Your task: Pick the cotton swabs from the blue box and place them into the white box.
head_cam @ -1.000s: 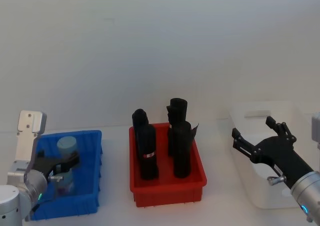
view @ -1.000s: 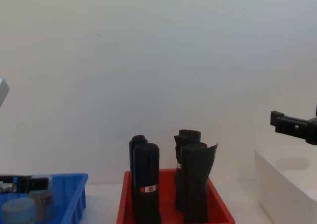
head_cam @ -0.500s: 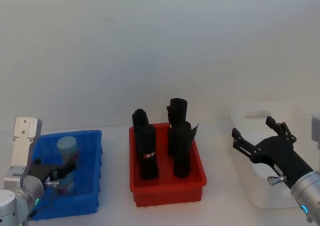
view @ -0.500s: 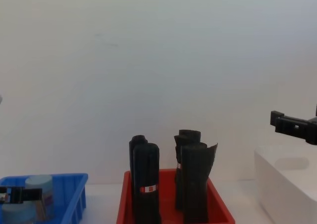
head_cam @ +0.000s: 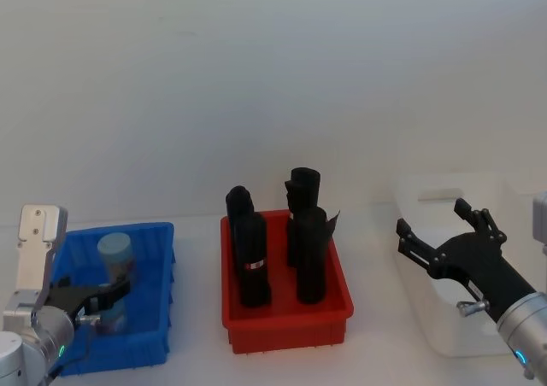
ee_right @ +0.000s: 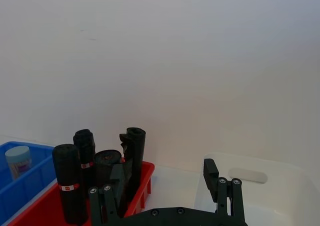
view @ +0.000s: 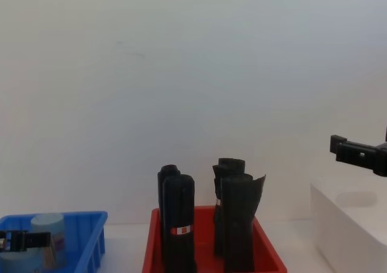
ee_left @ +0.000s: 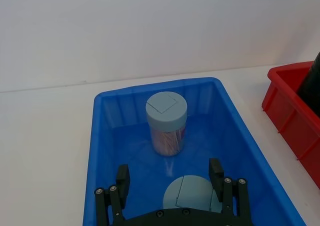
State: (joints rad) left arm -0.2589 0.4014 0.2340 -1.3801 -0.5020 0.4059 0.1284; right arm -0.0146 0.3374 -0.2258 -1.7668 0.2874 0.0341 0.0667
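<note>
Tall black rolls [head_cam: 249, 262] in the red bin [head_cam: 286, 333] stand between the blue box [head_cam: 120, 356] and white box [head_cam: 444, 339]; the air above them is free.

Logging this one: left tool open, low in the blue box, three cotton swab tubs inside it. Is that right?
Not three. The left wrist view shows two in the blue box: a far tub and a near tub, which sits between the fingers of the open left tool. The rest holds.

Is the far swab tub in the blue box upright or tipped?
Upright: the far swab tub stands on its base, lid uppermost.
</note>
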